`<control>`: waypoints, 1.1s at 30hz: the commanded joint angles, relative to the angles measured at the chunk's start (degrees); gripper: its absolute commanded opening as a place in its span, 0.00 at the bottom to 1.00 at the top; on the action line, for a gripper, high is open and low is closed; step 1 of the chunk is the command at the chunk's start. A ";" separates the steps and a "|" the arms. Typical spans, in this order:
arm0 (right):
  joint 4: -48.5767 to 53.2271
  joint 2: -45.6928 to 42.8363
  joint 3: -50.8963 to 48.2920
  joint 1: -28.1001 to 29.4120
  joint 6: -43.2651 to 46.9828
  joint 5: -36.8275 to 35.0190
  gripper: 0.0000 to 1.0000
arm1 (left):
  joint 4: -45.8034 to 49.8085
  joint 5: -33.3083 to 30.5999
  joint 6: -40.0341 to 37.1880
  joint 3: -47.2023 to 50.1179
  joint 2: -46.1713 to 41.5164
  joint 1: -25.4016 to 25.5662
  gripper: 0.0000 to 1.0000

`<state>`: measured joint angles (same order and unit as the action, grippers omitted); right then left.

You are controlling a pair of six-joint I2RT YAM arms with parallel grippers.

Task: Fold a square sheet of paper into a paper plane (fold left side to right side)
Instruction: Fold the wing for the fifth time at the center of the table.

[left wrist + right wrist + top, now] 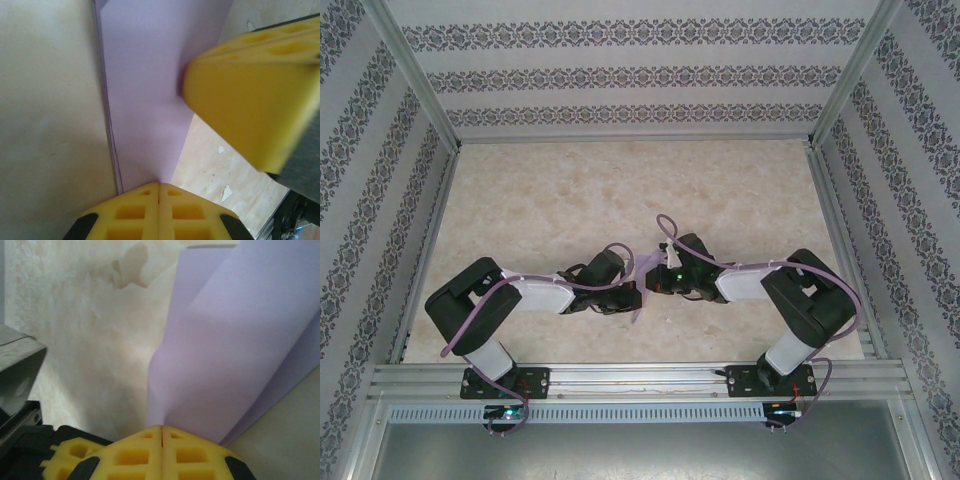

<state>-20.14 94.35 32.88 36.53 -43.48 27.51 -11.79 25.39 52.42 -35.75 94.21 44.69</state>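
Near the middle of the bench, the left fingers are pinched closed on one edge of the folded lavender sheet of paper, lying between both arms, while the right fingers clamp another edge.
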 commanded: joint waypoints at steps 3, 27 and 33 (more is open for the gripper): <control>-1.10 2.19 2.69 0.18 1.34 -1.28 0.00 | 10.25 -4.93 -2.06 2.22 1.67 0.58 0.00; 4.77 6.29 6.02 -7.55 6.16 -2.33 0.00 | 11.02 -6.43 -1.76 3.18 2.12 0.58 0.00; 6.64 7.40 7.69 -10.49 7.35 -2.31 0.00 | 10.90 -6.67 -1.65 3.45 1.94 0.58 0.00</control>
<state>-15.59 99.96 39.20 28.12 -38.57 29.43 -11.62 24.56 52.01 -35.59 94.11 44.95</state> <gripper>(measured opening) 0.046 0.052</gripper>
